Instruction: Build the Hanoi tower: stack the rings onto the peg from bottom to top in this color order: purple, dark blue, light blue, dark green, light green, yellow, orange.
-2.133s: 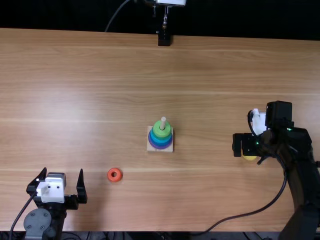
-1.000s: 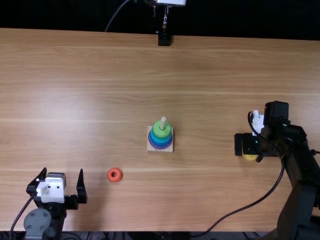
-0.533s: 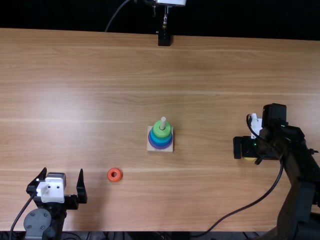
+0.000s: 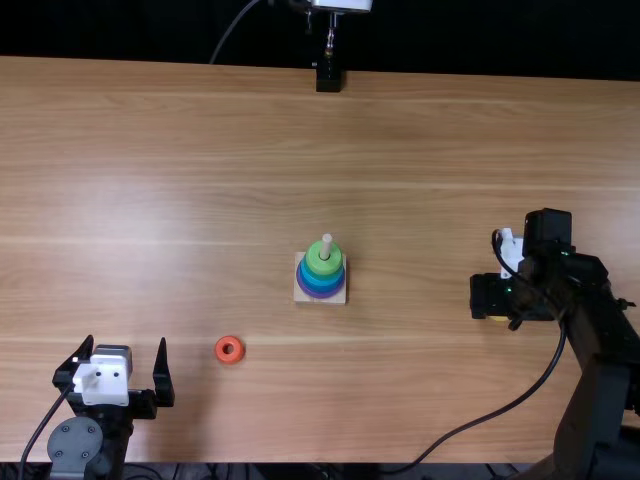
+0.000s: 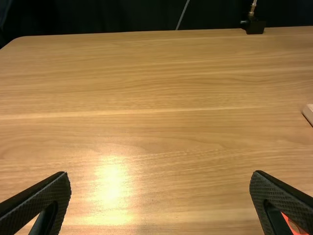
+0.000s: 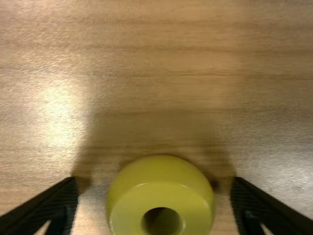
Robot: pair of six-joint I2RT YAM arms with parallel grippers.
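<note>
My left gripper (image 4: 124, 343) rests open at the near left; in the left wrist view the gripper (image 5: 160, 176) has its fingers wide apart. At the right, my right gripper (image 4: 490, 296) is over the yellow ring (image 4: 498, 318), mostly hidden there. From the right wrist, the gripper (image 6: 154, 182) is open, with the yellow ring (image 6: 161, 193) flat on the table between its fingers, gaps at both sides. The peg (image 4: 326, 245) carries a stack, purple lowest, then blues, with light green (image 4: 324, 262) on top; dark green is hard to tell. The orange ring (image 4: 229, 349) lies left of it.
The stack's square wooden base (image 4: 299, 296) stands mid-table, with a corner of the base (image 5: 308, 113) in the left wrist view. A black mount (image 4: 328, 78) is at the table's far edge. The right arm's cable loops over the near right.
My right gripper has shifted slightly toward the table's near edge and now covers more of the yellow ring. The left arm, the stack and the orange ring have stayed put.
</note>
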